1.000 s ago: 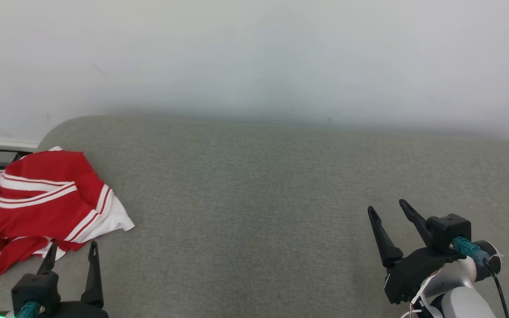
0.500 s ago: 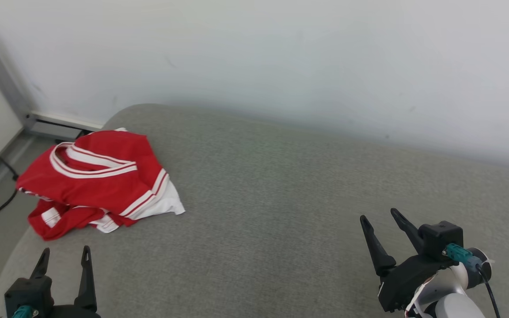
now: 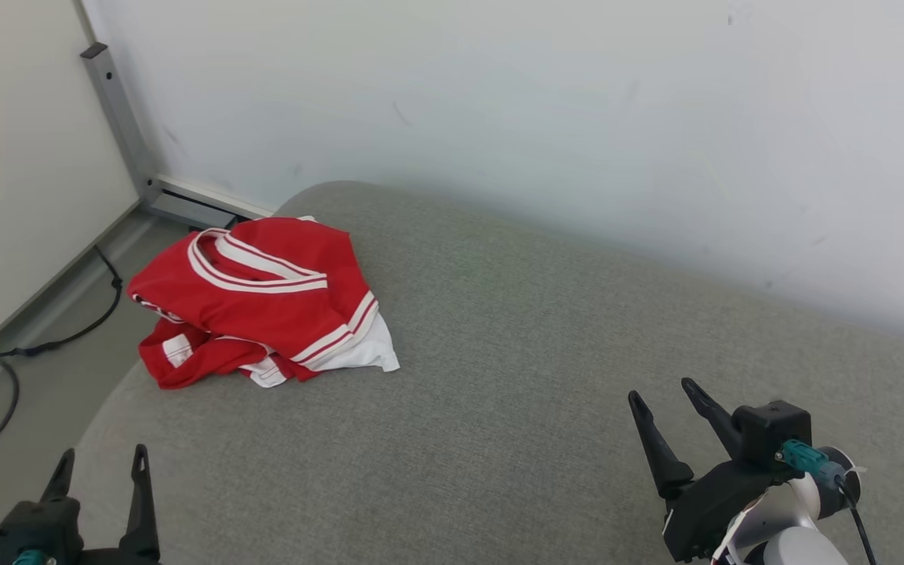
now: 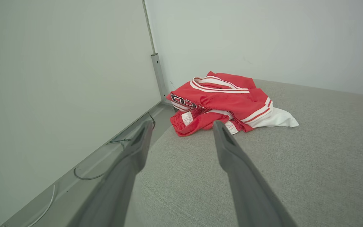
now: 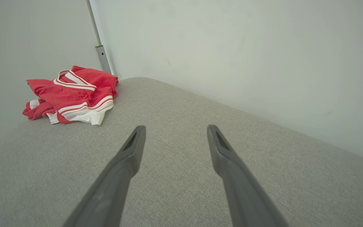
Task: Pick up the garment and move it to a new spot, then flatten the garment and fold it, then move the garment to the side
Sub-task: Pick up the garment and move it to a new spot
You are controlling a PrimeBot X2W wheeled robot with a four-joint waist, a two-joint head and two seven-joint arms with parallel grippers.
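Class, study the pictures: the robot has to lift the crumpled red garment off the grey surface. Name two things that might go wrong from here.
1. The garment lies bunched near the rounded corner of the grey surface; a nudge from the open left claw might push it off towards the floor cable.
2. Its layers overlap, so a pinch may catch only one layer.

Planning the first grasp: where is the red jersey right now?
In the head view the red jersey lies crumpled at the left end of the grey cushion, near its rounded far corner, ahead of the open left gripper.
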